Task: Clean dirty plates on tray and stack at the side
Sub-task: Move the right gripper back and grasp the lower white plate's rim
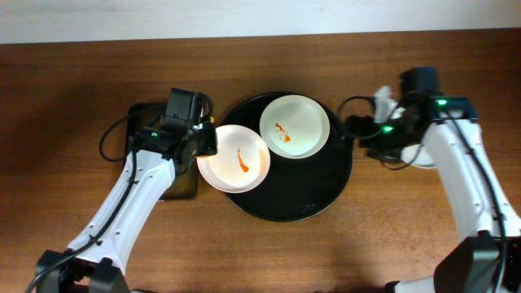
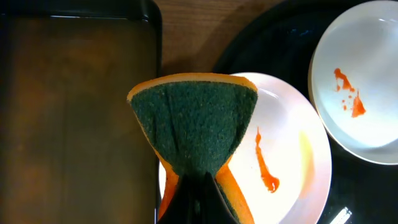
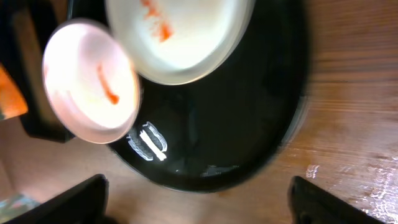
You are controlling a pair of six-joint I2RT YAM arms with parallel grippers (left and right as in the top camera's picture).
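Observation:
The round black tray (image 1: pixel 326 191) holds two white plates. One plate (image 1: pixel 303 122) with orange-red smears lies at the tray's back. The other smeared plate (image 1: pixel 236 167) overlaps the tray's left rim. My left gripper (image 1: pixel 203 140) is shut on an orange sponge with a green scouring face (image 2: pixel 193 124), held over that plate's left edge (image 2: pixel 292 155). My right gripper (image 1: pixel 356 130) is open and empty by the tray's right rim, its fingers spread wide in the right wrist view (image 3: pixel 205 205). A white rounded shape (image 1: pixel 417 159), possibly the third plate, lies mostly hidden under the right arm.
A smaller rectangular dark tray (image 1: pixel 181 185) with a brownish floor (image 2: pixel 74 93) sits left of the round tray, under my left arm. Something white and crumpled (image 1: pixel 383 99) shows beside the right wrist. Brown wood tabletop (image 1: pixel 269 252) lies in front.

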